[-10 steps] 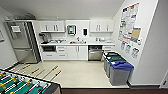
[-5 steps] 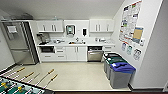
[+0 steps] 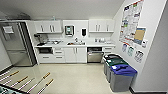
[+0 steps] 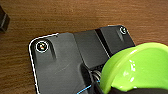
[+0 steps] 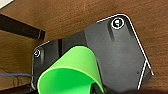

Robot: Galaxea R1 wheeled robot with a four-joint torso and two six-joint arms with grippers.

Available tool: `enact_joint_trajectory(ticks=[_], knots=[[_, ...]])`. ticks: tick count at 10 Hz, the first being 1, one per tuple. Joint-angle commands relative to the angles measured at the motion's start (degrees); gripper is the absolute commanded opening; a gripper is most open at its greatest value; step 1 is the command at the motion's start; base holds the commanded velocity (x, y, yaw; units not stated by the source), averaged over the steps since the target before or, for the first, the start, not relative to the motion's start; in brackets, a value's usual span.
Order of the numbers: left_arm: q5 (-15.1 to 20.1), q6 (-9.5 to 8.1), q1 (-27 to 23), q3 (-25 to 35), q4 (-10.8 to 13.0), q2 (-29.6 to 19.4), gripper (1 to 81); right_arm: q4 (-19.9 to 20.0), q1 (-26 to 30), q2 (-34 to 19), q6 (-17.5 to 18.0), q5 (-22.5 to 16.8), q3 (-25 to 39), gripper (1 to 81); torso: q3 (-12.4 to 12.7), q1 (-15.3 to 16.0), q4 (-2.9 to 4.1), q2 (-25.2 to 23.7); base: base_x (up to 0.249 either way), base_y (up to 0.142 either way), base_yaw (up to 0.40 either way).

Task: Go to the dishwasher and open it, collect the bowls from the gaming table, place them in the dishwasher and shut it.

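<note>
Kitchenette, dishwasher ahead, green bowl at left wrist

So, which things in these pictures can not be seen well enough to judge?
- Stainless-steel dishwasher, head view: small and blurred, so how far its door stands open is unclear.
- Lime-green plastic bowl, left wrist view: cut off by the picture's edge; the grip on it is hidden.
- Bright green bowl, right wrist view: also cut by the edge; fingers hidden.
- Wall posters, head view: print too small.
</note>
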Motion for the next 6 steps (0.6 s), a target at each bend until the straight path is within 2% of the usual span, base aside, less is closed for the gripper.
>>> enact_joint_trajectory(ticks=[1, 6], knots=[[1.6, 0.21, -2.6, 0.0, 0.2, -0.8, 1.0, -0.3, 2.8, -0.4, -0.1, -2.0, 0.2, 1.0, 0.0, 0.0, 0.0, 0.0, 0.191, 0.0, 0.0], [1.4, 0.13, -2.7, 0.0, -0.1, -1.0, 1.0, -0.3, 2.9, -0.3, -0.1, -2.1, 0.2, 1.0, 0.0, 0.0, 0.0, 0.0, 0.19, 0.0, 0.0]])
